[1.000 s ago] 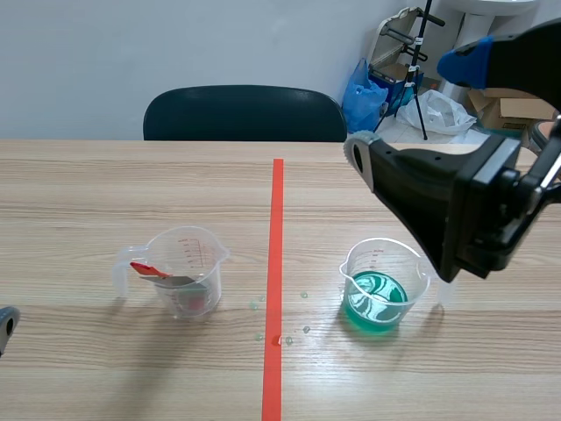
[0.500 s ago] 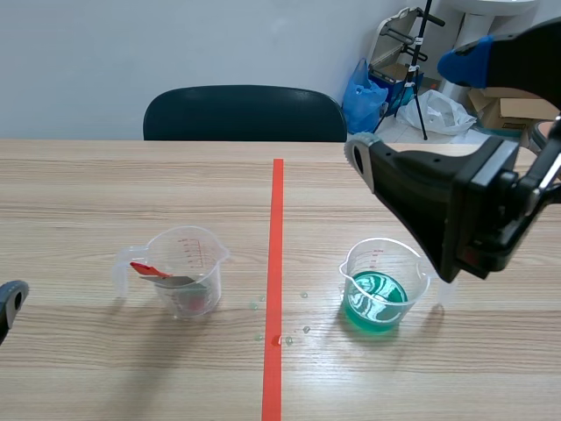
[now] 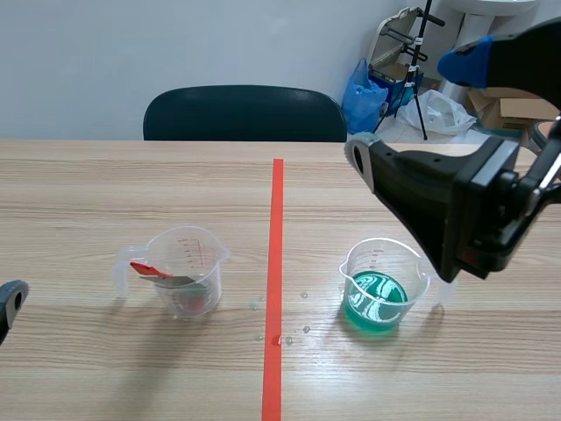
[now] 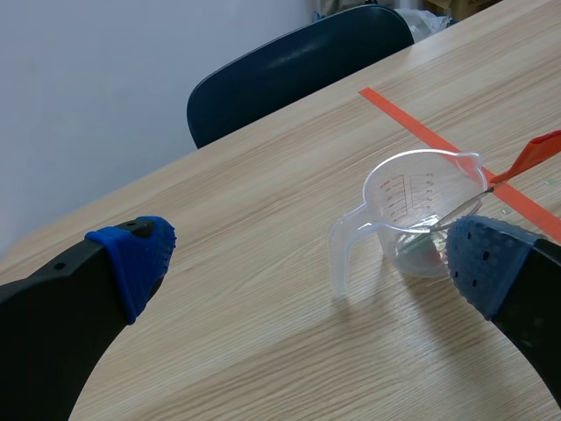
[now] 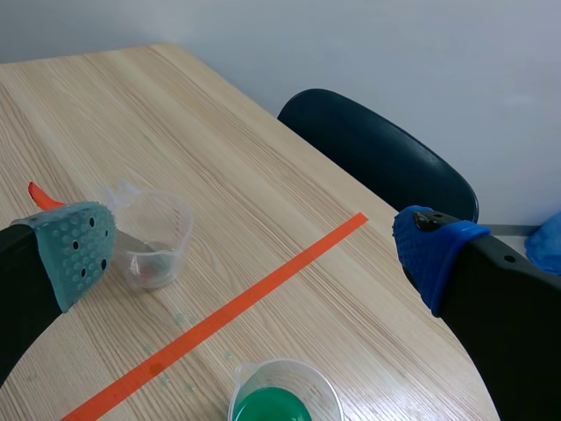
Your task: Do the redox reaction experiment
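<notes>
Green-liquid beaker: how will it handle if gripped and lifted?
The beaker looks like thin clear plastic: probably light, and its wall may flex when squeezed. The green liquid sits low, so it is likely stable but may slosh if tilted.

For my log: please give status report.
Left fingers open, right fingers open, both empty. Green-liquid measuring cup, spoon measuring cup: untouched. Only red tape and droplets between them.

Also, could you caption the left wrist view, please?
Open left gripper faces a clear cup holding a red-handled tool.
</notes>
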